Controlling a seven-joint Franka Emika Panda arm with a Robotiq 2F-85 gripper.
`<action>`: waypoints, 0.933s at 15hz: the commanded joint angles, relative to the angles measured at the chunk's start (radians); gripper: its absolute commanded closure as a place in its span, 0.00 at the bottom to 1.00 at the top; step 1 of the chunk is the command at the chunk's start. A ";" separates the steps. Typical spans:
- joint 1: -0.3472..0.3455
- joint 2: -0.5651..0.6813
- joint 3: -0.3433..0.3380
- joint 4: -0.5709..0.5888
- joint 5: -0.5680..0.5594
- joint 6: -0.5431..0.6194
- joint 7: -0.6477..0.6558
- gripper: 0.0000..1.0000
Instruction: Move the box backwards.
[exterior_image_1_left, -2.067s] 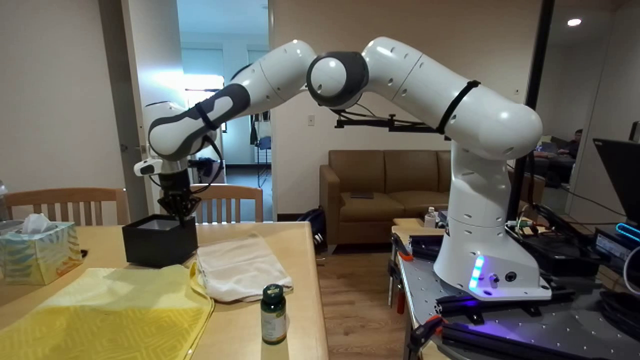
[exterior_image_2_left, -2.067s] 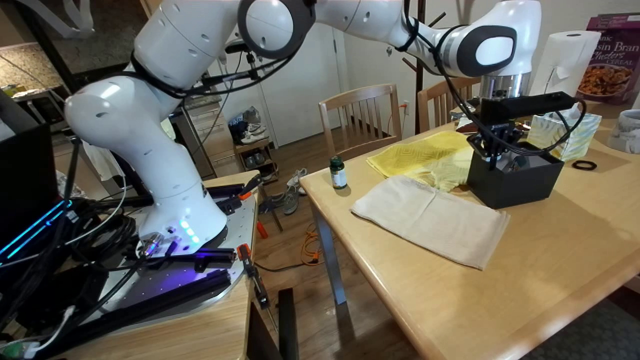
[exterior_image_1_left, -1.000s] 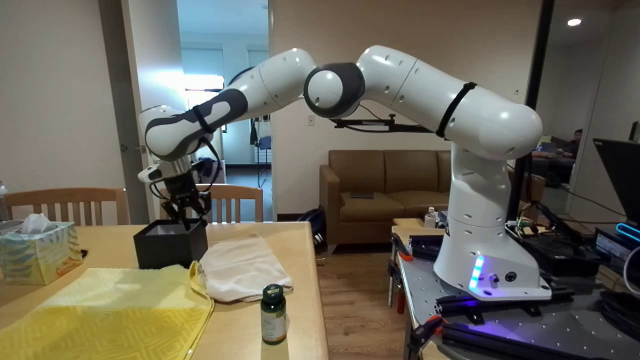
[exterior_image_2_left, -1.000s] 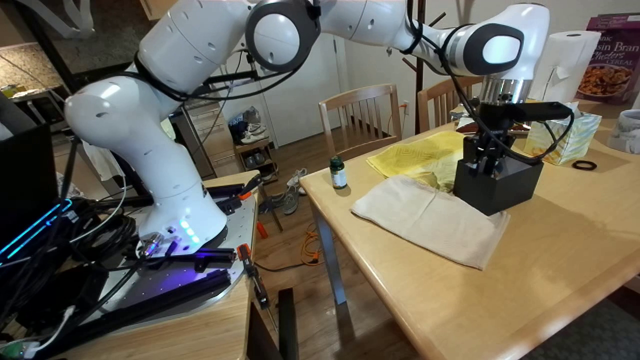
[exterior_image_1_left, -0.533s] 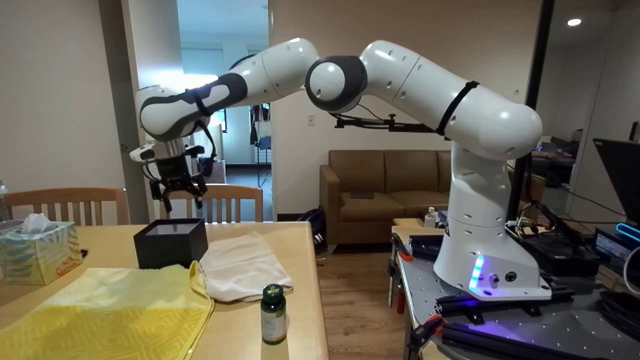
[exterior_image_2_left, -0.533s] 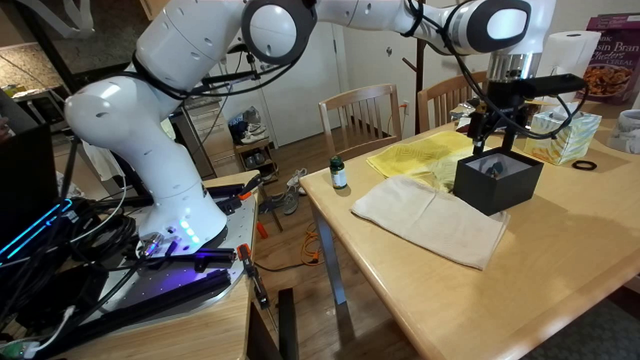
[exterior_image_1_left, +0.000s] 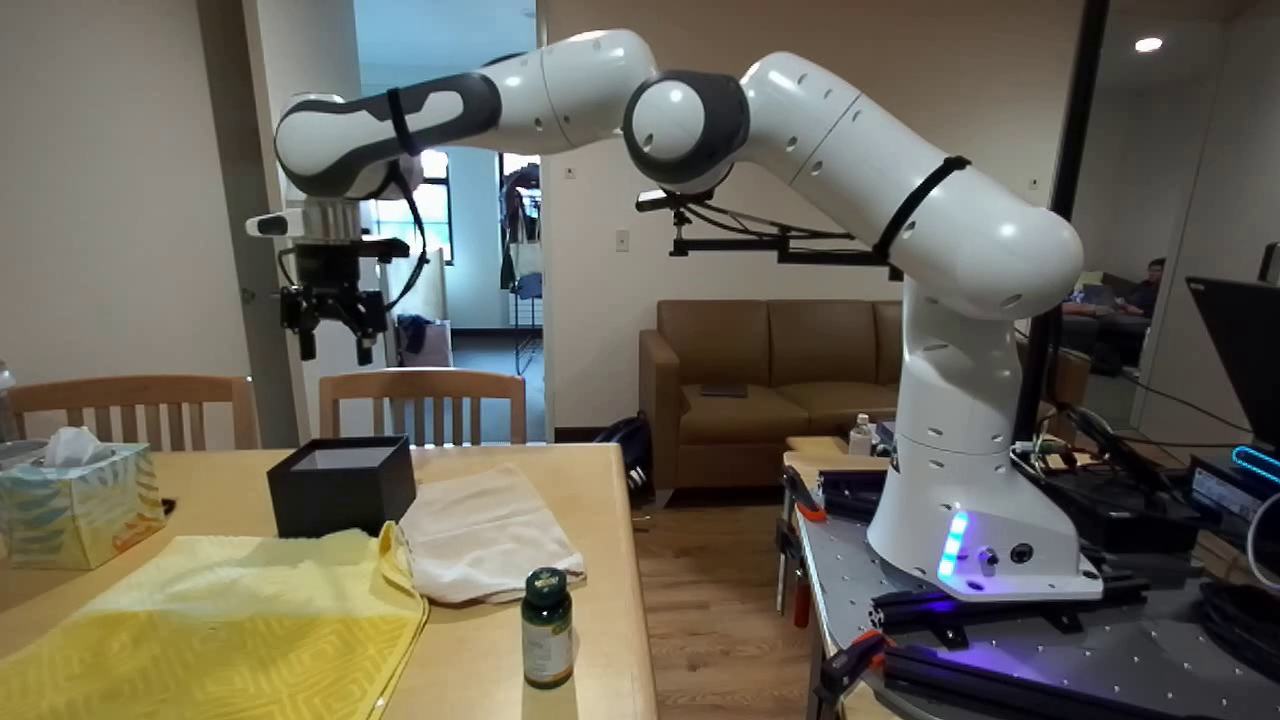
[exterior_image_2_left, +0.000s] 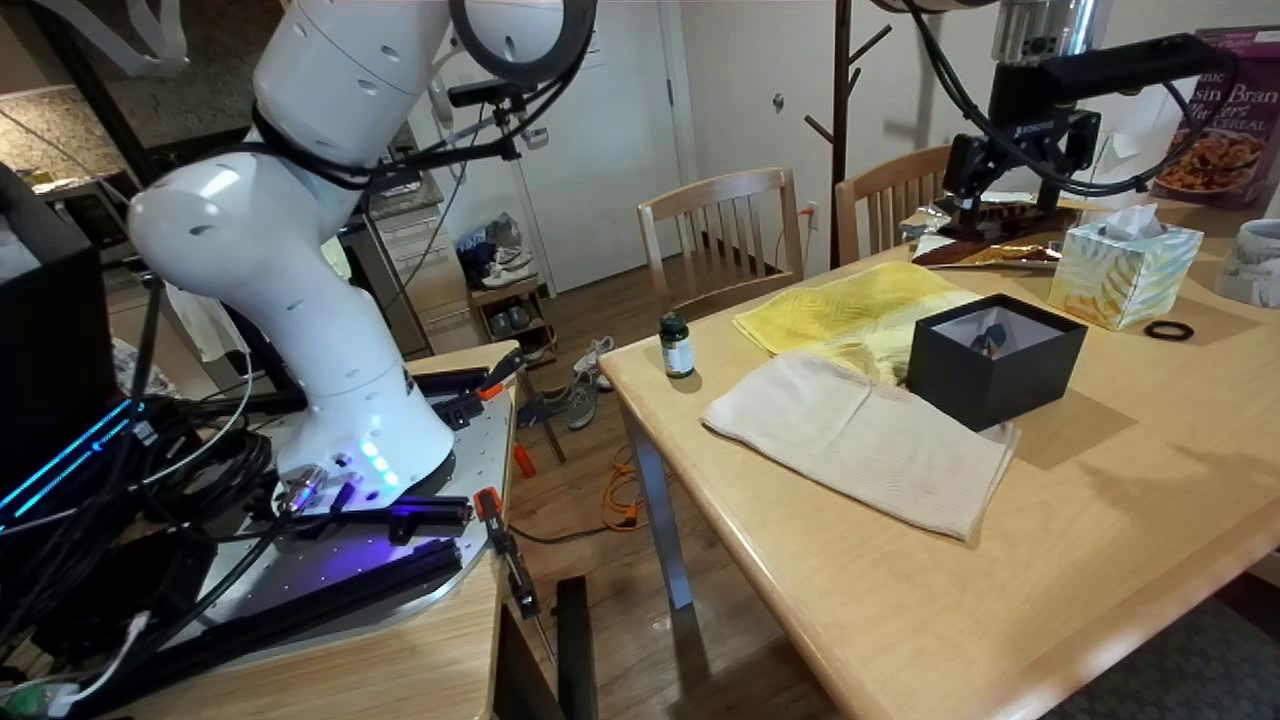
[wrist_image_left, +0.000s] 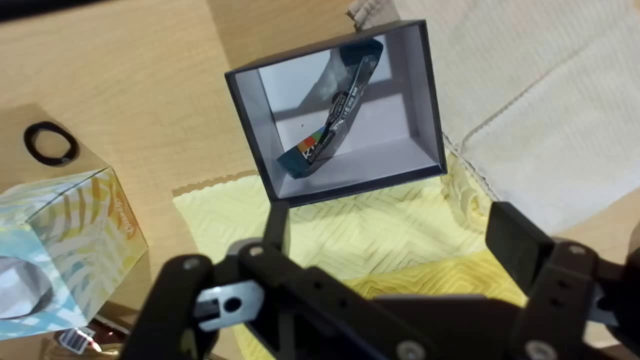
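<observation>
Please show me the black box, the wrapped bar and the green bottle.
Black box (exterior_image_2_left: 1030, 380): in an exterior view, outer wall.
Wrapped bar (wrist_image_left: 334, 119): in the wrist view, printed middle.
Green bottle (exterior_image_1_left: 547, 645): in an exterior view, label.

Both exterior views are facing the white jointed arm (exterior_image_1_left: 668, 120) from opposite sides, sharing a pale wooden table (exterior_image_2_left: 1130, 520). Wrist view is looking down, nearer; matte black rectangular box (wrist_image_left: 380, 125), upper centre.

In the wrist view I read "Kleenex" on the tissue box (wrist_image_left: 82, 235) and "KI" on the wrapped bar (wrist_image_left: 334, 119); in an exterior view I made out "Bran" and "CEREAL" on the purple cereal box (exterior_image_2_left: 1237, 150), and a small "ROBOTIQ" on the gripper (exterior_image_2_left: 1008, 210); print on the green bottle (exterior_image_1_left: 547, 632) was too small.
</observation>
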 joint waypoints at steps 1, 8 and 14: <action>-0.038 -0.067 0.008 -0.101 0.080 0.038 0.127 0.00; -0.064 -0.113 0.025 -0.244 0.196 0.175 0.404 0.00; -0.061 -0.138 0.050 -0.349 0.248 0.367 0.664 0.00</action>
